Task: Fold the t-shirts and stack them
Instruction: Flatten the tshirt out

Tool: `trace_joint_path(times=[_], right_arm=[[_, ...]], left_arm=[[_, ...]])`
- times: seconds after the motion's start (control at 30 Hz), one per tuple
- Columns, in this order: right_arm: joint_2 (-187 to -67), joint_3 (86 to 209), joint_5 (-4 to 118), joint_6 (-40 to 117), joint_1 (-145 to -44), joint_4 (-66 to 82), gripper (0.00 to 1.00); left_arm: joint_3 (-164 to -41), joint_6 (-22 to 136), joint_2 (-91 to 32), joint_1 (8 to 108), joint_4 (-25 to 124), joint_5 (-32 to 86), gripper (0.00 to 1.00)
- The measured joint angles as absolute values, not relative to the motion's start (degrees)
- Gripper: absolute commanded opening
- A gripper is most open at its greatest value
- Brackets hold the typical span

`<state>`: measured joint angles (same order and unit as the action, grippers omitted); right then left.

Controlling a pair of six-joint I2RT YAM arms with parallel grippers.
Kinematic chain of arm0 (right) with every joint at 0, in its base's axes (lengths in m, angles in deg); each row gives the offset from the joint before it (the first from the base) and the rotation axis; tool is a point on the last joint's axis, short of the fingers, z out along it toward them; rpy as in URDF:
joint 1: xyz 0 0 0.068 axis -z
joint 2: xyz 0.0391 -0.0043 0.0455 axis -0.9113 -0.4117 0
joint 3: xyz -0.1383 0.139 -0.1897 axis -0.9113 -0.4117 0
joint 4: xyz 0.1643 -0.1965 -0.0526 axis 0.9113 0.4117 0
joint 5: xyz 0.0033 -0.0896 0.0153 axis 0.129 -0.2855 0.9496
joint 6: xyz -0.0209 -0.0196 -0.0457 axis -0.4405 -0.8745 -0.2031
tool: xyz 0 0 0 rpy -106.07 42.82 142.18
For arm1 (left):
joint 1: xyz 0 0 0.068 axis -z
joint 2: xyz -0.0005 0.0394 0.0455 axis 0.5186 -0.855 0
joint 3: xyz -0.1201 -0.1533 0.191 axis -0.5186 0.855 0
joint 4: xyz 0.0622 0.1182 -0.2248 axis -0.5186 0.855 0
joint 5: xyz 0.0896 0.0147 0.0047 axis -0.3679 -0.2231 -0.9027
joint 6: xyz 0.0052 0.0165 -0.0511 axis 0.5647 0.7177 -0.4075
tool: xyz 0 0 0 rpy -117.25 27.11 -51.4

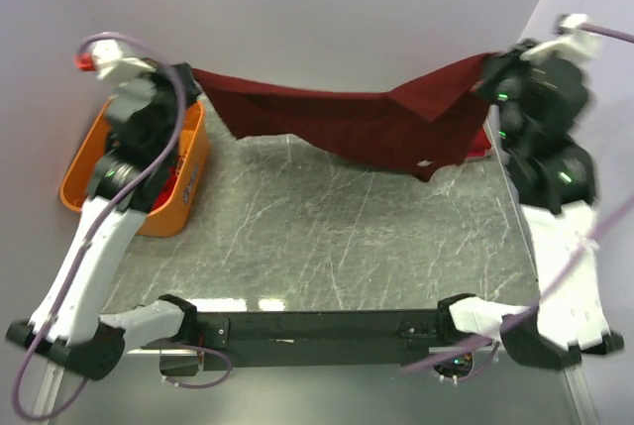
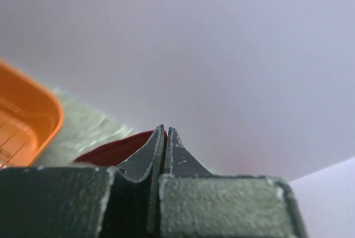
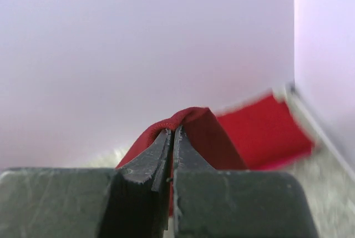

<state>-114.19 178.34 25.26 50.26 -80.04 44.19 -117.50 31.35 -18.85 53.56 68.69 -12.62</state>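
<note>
A dark maroon t-shirt [image 1: 347,118] hangs stretched across the far side of the table, held up at both ends and sagging in the middle. My left gripper [image 1: 190,74] is shut on its left end. In the left wrist view the jaws [image 2: 165,130] are pressed together with maroon cloth [image 2: 111,150] showing just beside them. My right gripper [image 1: 492,70] is shut on the right end. The right wrist view shows a fold of the cloth [image 3: 191,117] pinched at the tips of that gripper [image 3: 173,131]. A brighter red t-shirt [image 3: 266,132] lies flat at the back right corner [image 1: 483,146].
An orange plastic tub [image 1: 183,182] stands at the left edge of the table, under my left arm, and its rim [image 2: 33,110] shows in the left wrist view. Pale walls close in the back and both sides. The marbled grey tabletop [image 1: 337,237] lies below the hanging shirt.
</note>
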Motion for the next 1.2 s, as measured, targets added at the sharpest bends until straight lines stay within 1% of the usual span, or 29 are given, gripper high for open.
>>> trace_joint_path(times=[0.2, 0.4, 0.5, 0.67, 0.8, 0.97, 1.1, 1.2], right_arm=[[-106.5, 189.1, 28.3, 46.3, -80.0, 45.1, 0.0], [-99.9, 199.0, 32.5, 43.0, -80.0, 45.9, 0.0], [-97.0, 201.1, 33.8, 41.3, -80.0, 44.1, 0.0], [-95.6, 201.0, 33.3, 38.0, -79.9, 40.5, 0.0], [-96.9, 197.2, 29.8, 34.9, -79.9, 37.1, 0.0], [-101.7, 185.0, 22.7, 31.4, -79.9, 29.7, 0.0], [-109.1, 170.5, 20.8, 29.9, -78.2, 24.0, 0.0], [-117.0, 160.8, 22.9, 30.0, -76.1, 21.3, 0.0]], left_arm=[[-125.7, 33.3, -11.0, 53.6, 68.7, -4.9, 0.01], [-135.4, 33.7, -6.7, 53.6, 68.5, 4.3, 0.01], [-138.2, 33.6, -5.4, 53.6, 68.5, 8.1, 0.01], [-140.1, 33.6, -5.5, 53.6, 68.7, 11.4, 0.01], [-138.9, 33.6, -6.9, 53.6, 68.7, 11.0, 0.01], [-127.6, 33.6, -10.4, 53.6, 67.4, 3.4, 0.01], [-118.9, 33.1, -18.5, 53.3, 66.7, -3.5, 0.01], [-112.5, 33.0, -28.4, 52.4, 65.3, -6.3, 0.01]])
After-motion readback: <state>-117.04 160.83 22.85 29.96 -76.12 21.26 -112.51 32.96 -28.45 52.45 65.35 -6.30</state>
